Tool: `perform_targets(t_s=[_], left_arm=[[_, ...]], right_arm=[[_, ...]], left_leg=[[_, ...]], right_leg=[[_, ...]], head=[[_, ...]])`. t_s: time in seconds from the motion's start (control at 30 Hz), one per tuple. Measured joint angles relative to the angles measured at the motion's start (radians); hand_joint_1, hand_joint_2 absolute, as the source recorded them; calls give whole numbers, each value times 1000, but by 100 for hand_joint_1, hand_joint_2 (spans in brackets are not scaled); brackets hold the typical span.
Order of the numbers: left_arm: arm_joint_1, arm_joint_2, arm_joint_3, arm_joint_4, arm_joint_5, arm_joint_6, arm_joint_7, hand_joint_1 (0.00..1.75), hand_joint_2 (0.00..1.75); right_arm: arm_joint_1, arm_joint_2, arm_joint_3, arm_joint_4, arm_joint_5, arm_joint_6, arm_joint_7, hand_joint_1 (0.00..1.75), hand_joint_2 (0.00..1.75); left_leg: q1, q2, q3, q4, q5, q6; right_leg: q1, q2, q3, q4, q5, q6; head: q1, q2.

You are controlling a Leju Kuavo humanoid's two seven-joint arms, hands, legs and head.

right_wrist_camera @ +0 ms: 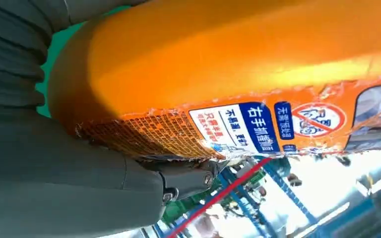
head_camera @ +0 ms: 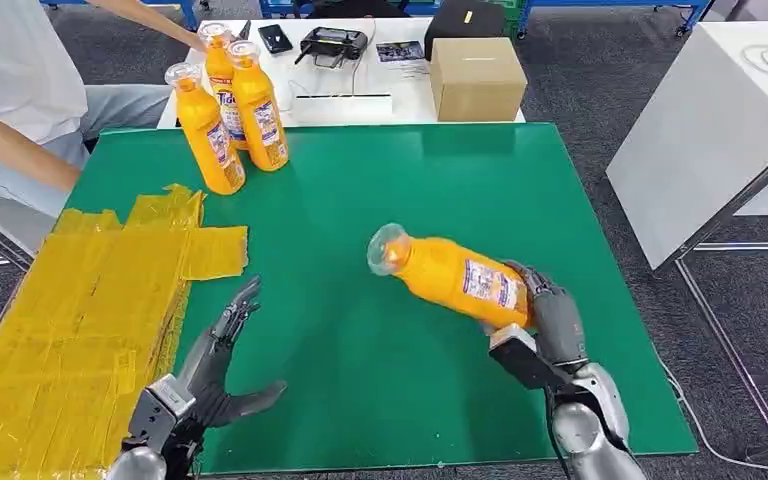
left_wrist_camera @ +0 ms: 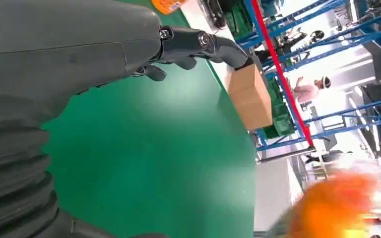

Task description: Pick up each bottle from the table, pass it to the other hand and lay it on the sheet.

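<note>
1. Our right hand (head_camera: 550, 315) wraps its fingers around an orange bottle (head_camera: 450, 275), held tilted above the green table (head_camera: 410, 190).
2. Our left hand (head_camera: 215, 375) hovers empty, fingers spread, beside the yellow sheet (head_camera: 80, 310).
3. Three bottles (head_camera: 228, 110) stand at the far corner, a cardboard box (head_camera: 477, 78) beyond.

Held bottle (right_wrist_camera: 238, 64) label — "右手抓握面" — beside a red prohibition sign.

Bright, even overhead light; head view sharp, soft shadows on green table (head_camera: 440, 180). Left wrist view: background windows blown out, orange bottle (left_wrist_camera: 335, 206) blurred, out of focus. Right wrist view: close bottle surface glossy with highlight band, backdrop overexposed.
</note>
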Motion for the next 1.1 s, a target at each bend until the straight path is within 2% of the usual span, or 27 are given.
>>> perform_targets(t_s=[0.13,0.3,0.43,0.53,0.77,1.1], left_arm=[[-11,0,0,2,2,0,5,0,175],[-17,0,0,5,3,0,8,0,175],[-19,0,0,7,5,0,8,0,175],[-36,-1,-10,15,7,3,9,0,175],[-153,-18,-108,93,44,22,39,0,175],[-206,-20,-193,128,56,37,53,0,175]], right_arm=[[-5,73,-20,-21,-125,23,-26,175,175],[-6,116,-27,-30,-137,29,-28,175,175],[-7,130,-34,-33,-149,33,-29,175,175],[-6,146,-34,-33,-212,66,-31,175,175],[0,160,-6,-9,-325,120,-54,175,175],[-2,182,49,55,-336,137,-59,175,175]], left_leg=[[0,0,0,0,0,0],[0,0,0,0,0,0],[0,0,0,0,0,0],[0,0,0,0,0,0],[0,-1,0,0,0,0],[0,0,-1,0,0,0]], right_leg=[[0,0,0,0,0,0],[0,0,0,0,0,0],[0,0,0,0,0,0],[0,0,-1,0,0,0],[0,0,0,0,0,0],[0,0,-1,0,0,0]], head=[[0,0],[0,0],[0,0],[0,0],[0,0],[0,0]])
